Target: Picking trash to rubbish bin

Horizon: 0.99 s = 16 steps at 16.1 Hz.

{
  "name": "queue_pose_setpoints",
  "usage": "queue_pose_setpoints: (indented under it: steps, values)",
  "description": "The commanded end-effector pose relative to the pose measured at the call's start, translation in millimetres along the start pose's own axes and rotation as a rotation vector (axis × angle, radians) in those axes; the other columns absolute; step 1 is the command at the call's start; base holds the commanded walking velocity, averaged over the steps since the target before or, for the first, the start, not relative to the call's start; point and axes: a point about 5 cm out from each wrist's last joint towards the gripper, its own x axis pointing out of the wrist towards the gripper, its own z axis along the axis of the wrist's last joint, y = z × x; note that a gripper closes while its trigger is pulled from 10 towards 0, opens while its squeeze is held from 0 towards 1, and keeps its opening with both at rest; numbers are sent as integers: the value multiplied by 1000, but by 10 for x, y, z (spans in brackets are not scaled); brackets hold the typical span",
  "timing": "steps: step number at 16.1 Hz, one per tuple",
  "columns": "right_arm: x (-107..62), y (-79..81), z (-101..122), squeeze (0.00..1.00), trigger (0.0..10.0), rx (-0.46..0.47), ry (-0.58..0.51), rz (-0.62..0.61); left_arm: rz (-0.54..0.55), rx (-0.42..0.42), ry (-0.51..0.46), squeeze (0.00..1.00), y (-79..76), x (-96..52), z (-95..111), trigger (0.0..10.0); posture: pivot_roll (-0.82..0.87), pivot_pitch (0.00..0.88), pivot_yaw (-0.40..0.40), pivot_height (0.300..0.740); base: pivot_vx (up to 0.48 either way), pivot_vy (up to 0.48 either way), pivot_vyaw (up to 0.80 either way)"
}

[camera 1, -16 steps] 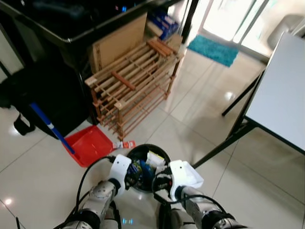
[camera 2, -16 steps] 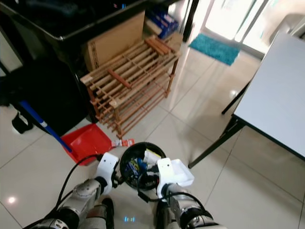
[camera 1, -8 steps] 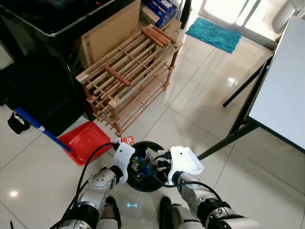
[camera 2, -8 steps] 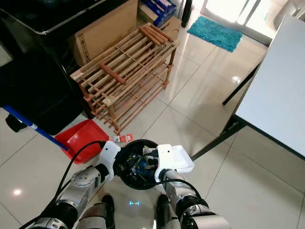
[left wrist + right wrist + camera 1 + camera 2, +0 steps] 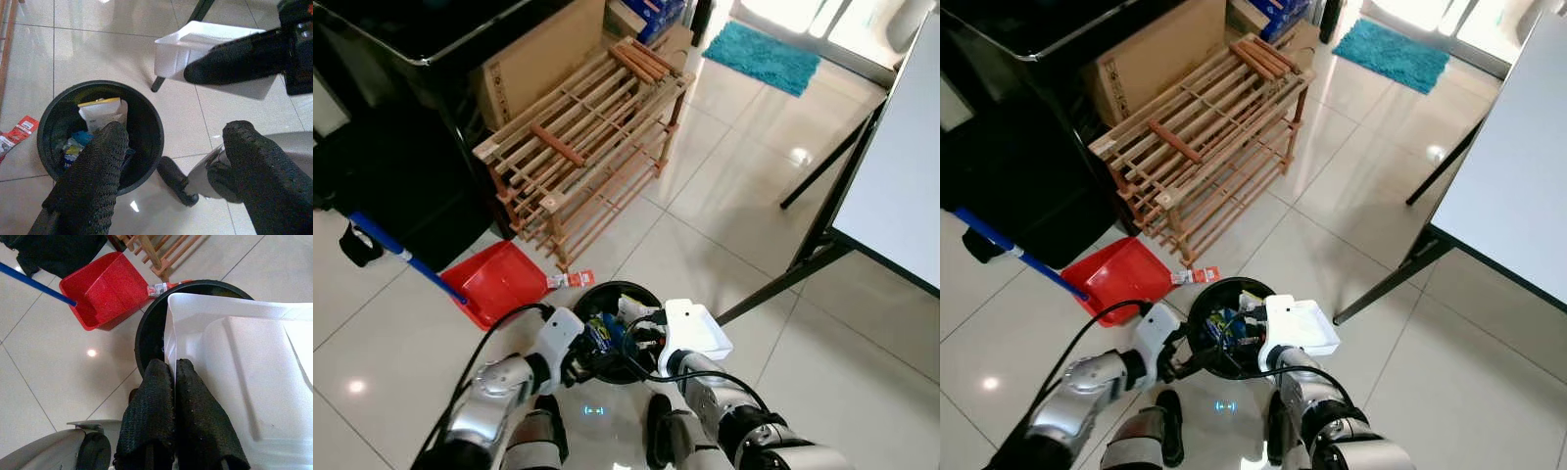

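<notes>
Since half a second before, the left gripper [image 5: 166, 161] had risen a little beside the black rubbish bin [image 5: 607, 292], fingers spread and empty. Right gripper [image 5: 171, 396] pinched the rim of a white foam tray [image 5: 244, 367], held over the bin's edge nearest the grey table [image 5: 901, 196]; no writing was legible. Red dustpan [image 5: 499, 282], a red wrapper [image 5: 570, 280] on the tiles and a wooden rack [image 5: 587, 137] lay beyond.

Glossy tiled floor [image 5: 724, 225], slatted wooden rack [image 5: 582, 147], smooth white plastic tray [image 5: 244, 377], matt black bin [image 5: 146, 122].
</notes>
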Motion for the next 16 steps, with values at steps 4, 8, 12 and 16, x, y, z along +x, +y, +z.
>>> queue_pose_setpoints:
  steps: [4,8,12,16]
  values:
    - [76,319,31,0,10000,93,-21,77,-36,0,44,0,-50,-118,-38,10000,78,328,-77,740,0,0,0]
    - [130,550,177,0,10000,129,-69,158,-50,13,24,0,-86,-125,88,10000,87,337,-77,740,0,0,0]
    - [135,570,192,0,10000,132,-73,158,-59,11,10,0,-124,-98,159,10000,85,335,-77,740,0,0,0]
    - [143,603,262,0,10000,105,-88,204,-60,-1,13,0,-144,-99,163,10000,86,335,-77,740,0,0,0]
